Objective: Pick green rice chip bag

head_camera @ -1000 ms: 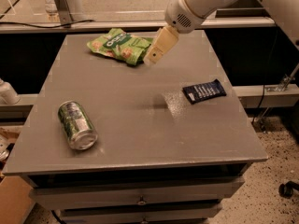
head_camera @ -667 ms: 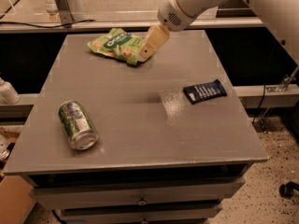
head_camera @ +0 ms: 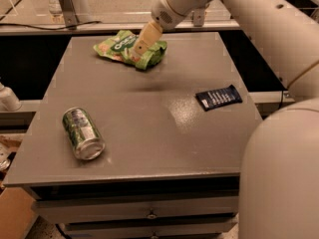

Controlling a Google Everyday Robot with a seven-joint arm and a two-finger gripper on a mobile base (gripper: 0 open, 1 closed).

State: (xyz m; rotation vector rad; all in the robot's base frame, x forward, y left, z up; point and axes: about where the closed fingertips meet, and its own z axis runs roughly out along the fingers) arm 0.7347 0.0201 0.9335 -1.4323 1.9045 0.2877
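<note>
My gripper has slid over the green rice chip bag, so grabbing comes next. I cannot tell if it's open.

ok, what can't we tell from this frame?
- Claw, camera view: it is over the chip bag at the far side of the table. Contact with the bag can't be judged from this angle.
- Chip bag: its middle is hidden behind the claw.
- Can and blue wrapper: lettering too small to read.
- Table: front right corner covered by the robot's body.
</note>
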